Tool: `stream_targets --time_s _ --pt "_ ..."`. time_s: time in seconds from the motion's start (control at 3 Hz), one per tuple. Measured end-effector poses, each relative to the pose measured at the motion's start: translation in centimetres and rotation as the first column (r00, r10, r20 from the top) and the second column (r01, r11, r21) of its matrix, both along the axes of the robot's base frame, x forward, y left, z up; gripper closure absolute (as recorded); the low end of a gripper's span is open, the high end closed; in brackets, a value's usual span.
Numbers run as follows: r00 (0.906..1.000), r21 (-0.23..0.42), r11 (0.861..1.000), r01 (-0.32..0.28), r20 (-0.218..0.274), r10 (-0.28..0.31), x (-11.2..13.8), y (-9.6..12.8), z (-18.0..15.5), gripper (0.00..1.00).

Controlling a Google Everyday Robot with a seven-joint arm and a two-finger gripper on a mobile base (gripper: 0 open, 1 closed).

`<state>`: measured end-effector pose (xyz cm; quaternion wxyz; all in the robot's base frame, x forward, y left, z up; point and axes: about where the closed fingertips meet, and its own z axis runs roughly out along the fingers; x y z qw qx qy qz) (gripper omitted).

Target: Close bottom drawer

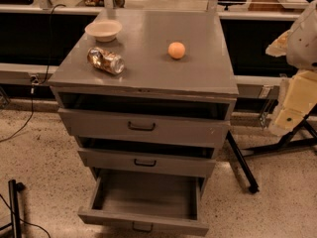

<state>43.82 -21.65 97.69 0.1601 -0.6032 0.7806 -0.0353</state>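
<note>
Looking at the grey cabinet (143, 63), the bottom drawer (146, 198) sits at its foot, pulled way out past the middle drawer (146, 162), with nothing inside. The gripper (292, 105) hangs off to the cabinet's right, a bit above its top and well clear of it. It's wide open. I reckon the smart move is to drop low in front of the cabinet, plant flat on the panel near the little handle (142, 227), and push straight in so nothing jams.
</note>
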Motion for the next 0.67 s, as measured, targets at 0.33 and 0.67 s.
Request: stream_targets --time_s 0.33,0.67 --pt "1.0 0.0 1.0 0.0 0.0 0.0 0.0 0.0 0.0 0.0" --pt "0.9983 -0.006 0.999 -0.04 -0.042 0.04 0.5 0.8 -1.4 0.0"
